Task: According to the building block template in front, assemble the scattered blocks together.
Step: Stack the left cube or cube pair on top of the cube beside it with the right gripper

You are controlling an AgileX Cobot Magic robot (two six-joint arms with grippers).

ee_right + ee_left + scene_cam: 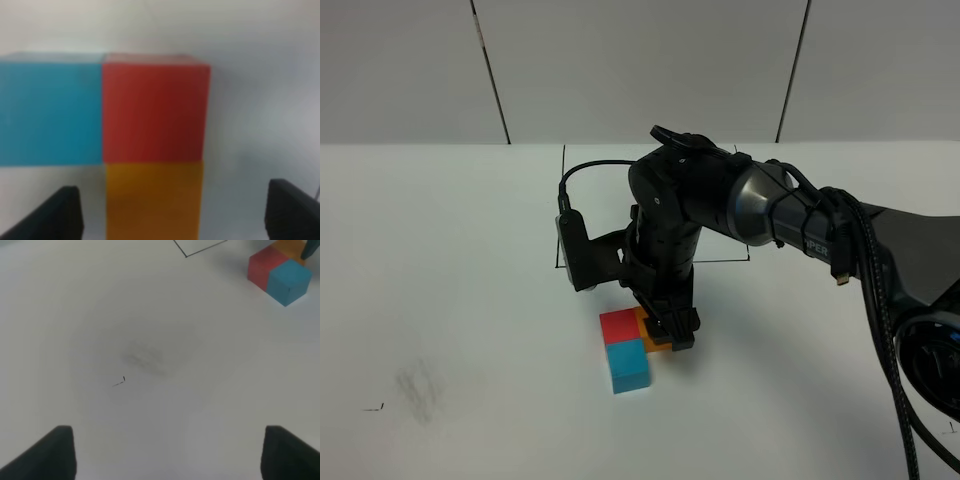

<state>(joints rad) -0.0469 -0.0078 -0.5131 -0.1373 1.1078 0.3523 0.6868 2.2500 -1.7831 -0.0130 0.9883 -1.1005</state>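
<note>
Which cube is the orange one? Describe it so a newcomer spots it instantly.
On the white table, find the black arm reaching in from the right; three cubes sit pressed together under its tip. The orange cube is the one between the right pincer's fingers, touching the red cube; the blue cube touches only red.

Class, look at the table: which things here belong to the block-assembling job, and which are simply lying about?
Belong to the job: red cube, orange cube and blue cube, joined in an L; right gripper, open either side of the orange cube; thin black frame line.
Lying about: grey smudge; small black mark.
</note>
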